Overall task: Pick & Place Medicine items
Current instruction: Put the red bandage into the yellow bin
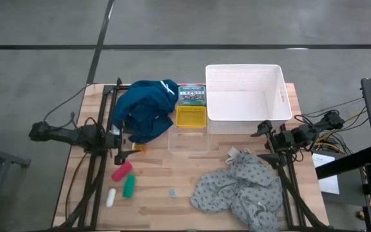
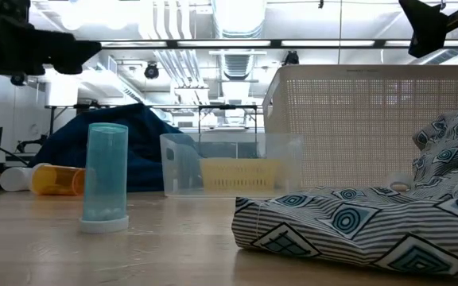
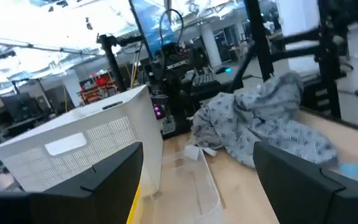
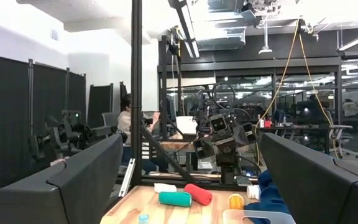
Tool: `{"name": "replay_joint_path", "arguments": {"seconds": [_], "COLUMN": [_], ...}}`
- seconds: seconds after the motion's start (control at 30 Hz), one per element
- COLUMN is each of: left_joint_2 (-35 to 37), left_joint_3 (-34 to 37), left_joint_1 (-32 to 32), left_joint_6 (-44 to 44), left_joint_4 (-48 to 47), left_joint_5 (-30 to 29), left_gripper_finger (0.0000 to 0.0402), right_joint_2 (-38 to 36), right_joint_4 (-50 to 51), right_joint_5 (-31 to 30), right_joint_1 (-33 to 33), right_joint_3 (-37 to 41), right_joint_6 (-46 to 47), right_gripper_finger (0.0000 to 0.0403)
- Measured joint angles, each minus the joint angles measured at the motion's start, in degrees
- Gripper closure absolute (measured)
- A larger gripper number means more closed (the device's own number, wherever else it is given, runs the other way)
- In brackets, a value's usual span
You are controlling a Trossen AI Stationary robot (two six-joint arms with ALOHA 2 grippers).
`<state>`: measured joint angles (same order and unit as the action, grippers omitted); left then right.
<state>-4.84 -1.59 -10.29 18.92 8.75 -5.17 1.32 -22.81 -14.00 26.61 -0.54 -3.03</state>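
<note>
Tubes lie near the left gripper (image 1: 129,143), whose fingers are apart and empty; red tube (image 1: 122,171) at its six o'clock, long axis diagonal; right gripper (image 1: 263,140), spread wide, sits well apart.

The wooden worktop (image 1: 166,206) carries a white basket (image 1: 244,91) at upper right, a clear bin (image 1: 188,139) at center, dark blue cloth (image 1: 144,108) upper left, grey dotted cloth (image 1: 240,190) lower right, and red tube (image 1: 122,171), green tube (image 1: 129,186) and white tube (image 1: 111,197) at lower left.
</note>
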Motion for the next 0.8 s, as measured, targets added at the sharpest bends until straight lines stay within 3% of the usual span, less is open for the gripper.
{"name": "replay_joint_path", "arguments": {"seconds": [0.1, 0.33, 0.8], "left_joint_2": [-0.5, -4.5, -19.5], "left_joint_3": [-1.1, -6.1, -19.5], "left_joint_1": [0.0, 0.0, 0.0], "left_joint_6": [-3.4, -13.8, -18.7], "left_joint_4": [0.3, -0.2, -8.3], "left_joint_5": [-3.2, -3.4, -3.4], "left_gripper_finger": [0.0091, 0.0091, 0.0091], "right_joint_2": [0.0, 0.0, 0.0], "right_joint_4": [0.0, 0.0, 0.0], "right_joint_5": [0.0, 0.0, 0.0], "right_joint_1": [0.0, 0.0, 0.0], "right_joint_3": [0.0, 0.0, 0.0], "right_joint_6": [0.0, 0.0, 0.0], "right_gripper_finger": [0.0023, 0.0023, 0.0023]}}
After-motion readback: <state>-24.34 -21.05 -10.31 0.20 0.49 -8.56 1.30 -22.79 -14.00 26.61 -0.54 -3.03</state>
